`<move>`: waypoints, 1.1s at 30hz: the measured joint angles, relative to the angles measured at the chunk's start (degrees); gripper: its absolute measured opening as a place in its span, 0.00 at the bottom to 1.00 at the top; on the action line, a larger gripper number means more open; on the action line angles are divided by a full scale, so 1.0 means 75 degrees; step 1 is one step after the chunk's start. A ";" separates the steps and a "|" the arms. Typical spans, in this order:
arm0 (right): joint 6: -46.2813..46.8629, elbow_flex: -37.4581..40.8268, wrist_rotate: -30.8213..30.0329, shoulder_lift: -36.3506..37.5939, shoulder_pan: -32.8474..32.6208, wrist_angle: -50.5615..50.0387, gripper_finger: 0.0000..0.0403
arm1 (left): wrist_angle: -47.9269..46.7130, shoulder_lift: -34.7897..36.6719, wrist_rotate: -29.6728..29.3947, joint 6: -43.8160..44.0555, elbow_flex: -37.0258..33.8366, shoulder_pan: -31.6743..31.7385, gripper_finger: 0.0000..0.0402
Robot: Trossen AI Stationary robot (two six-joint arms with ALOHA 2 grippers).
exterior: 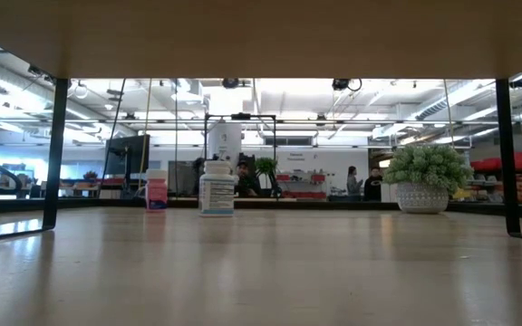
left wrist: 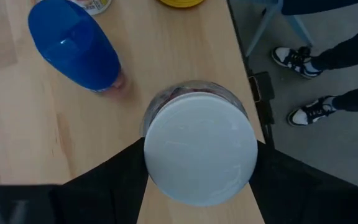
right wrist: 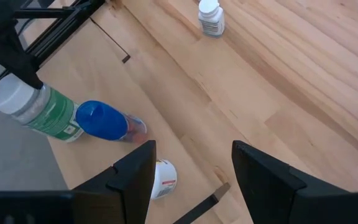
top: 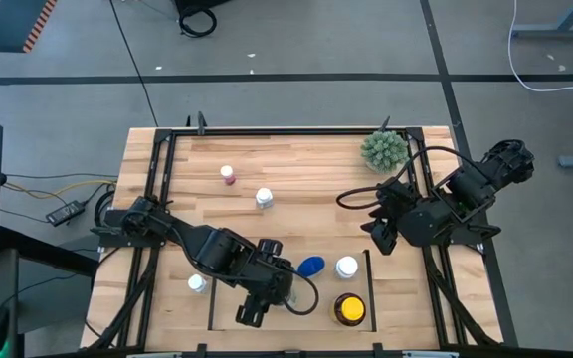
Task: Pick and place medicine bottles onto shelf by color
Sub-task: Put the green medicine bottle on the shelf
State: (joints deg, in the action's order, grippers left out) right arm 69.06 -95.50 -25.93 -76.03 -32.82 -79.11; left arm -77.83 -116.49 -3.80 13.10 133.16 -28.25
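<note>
Pale wooden table (top: 306,169) carries the shelf bay (top: 288,310), where the left gripper (left wrist: 199,186) clamps a white-capped, green-labelled bottle (left wrist: 200,149) just beside the blue-capped bottle (left wrist: 74,43), which could topple if clipped, while the right gripper (right wrist: 191,180) waits open.

Seven medicine bottles (top: 264,198); one white-capped, green-labelled bottle (right wrist: 33,107) over the shelf (top: 289,313).
</note>
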 joint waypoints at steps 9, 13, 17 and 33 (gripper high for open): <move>-0.0003 0.0000 -0.0017 0.0000 0.0000 0.0003 0.54 | -0.0001 0.0000 0.0028 0.0178 0.0000 0.0000 0.68; -0.0003 0.0000 -0.0020 0.0000 0.0000 0.0000 0.54 | 0.0010 0.0000 0.0027 0.0178 0.0000 0.0000 0.71; -0.0006 0.0000 -0.0020 0.0001 0.0000 0.0000 0.54 | -0.0019 0.0000 0.0027 0.0178 0.0000 0.0009 0.74; -0.0313 0.0000 -0.0154 0.0000 0.0000 0.0168 0.54 | -0.1345 0.0152 -0.0152 -0.0046 -0.0274 0.0208 0.66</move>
State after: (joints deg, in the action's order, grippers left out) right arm 66.71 -95.50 -27.09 -76.03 -32.82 -77.85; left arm -87.92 -115.35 -4.94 12.76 131.11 -26.69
